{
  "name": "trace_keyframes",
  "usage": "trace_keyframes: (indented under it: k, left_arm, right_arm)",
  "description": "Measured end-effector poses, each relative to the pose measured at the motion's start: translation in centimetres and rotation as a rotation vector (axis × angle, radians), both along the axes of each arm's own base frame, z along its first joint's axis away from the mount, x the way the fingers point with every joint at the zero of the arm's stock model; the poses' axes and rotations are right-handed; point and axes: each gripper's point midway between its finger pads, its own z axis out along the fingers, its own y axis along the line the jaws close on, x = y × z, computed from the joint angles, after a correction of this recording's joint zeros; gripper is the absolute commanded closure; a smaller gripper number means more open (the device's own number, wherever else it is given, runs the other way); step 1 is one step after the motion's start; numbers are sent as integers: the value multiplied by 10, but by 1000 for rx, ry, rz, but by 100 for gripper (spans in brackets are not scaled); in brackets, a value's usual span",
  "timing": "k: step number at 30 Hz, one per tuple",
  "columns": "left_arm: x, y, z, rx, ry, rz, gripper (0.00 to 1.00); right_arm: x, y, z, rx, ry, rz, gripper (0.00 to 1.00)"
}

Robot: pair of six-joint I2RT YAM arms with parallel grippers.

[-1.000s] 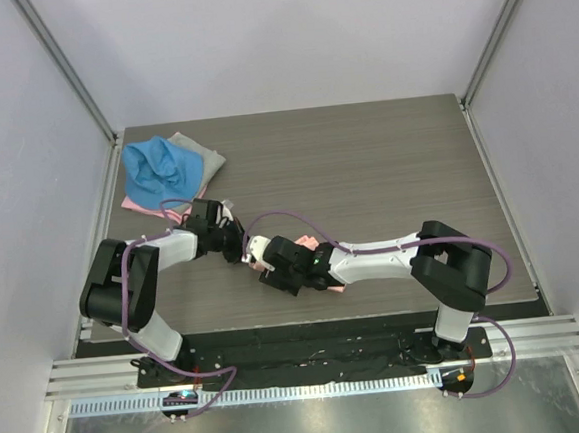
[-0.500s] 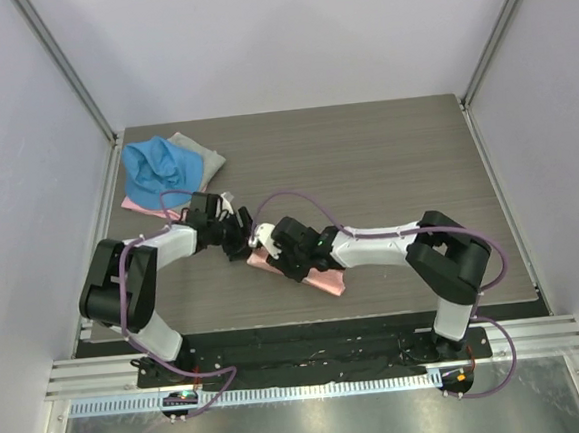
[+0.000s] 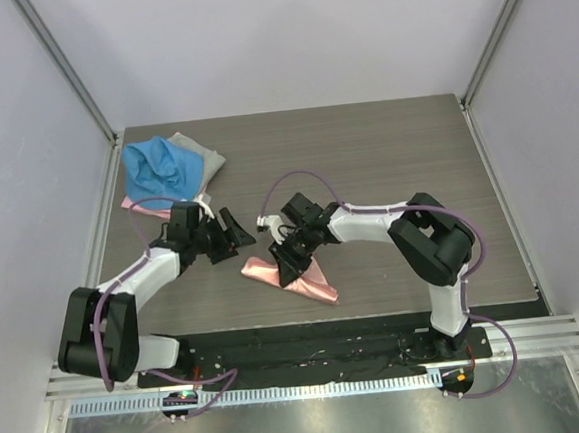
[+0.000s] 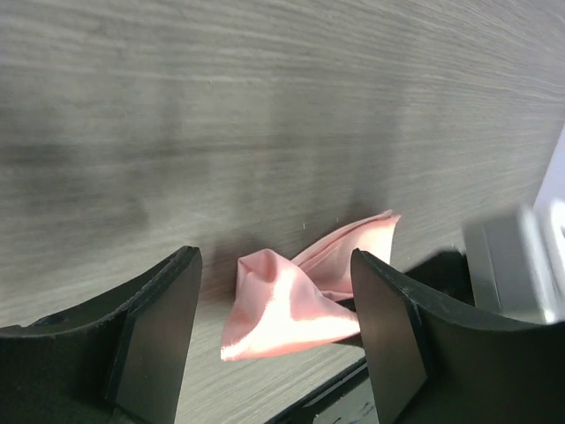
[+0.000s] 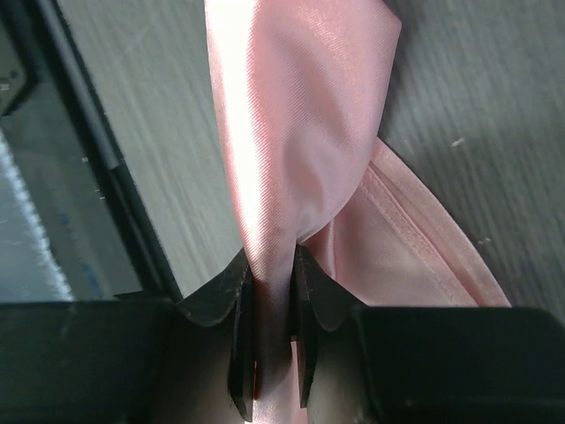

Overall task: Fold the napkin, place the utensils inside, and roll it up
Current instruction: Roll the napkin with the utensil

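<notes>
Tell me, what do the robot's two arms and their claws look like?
The left arm and right arm match: white shells on the long links, bulky black joints, and a thin purple cable looping along each. The left gripper and right gripper are black, each with two flat, matte, wedge-shaped fingers. I see no readable markings.

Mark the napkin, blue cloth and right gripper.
napkin (image 3: 310, 285), top view, its flat part lying low.
blue cloth (image 3: 162, 169), top view, middle of the heap.
right gripper (image 5: 269, 276), right wrist view, midway across its pinch.
</notes>
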Motion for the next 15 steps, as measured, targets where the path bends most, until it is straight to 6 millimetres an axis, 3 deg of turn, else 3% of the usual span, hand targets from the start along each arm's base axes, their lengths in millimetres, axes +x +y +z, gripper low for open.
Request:
trace_keyframes:
  k: [15]
  left_arm:
    - [-24, -25, 5, -152, -70, -98, 43]
  right_arm:
    - [3, -7, -3, 190, 378, -29, 78]
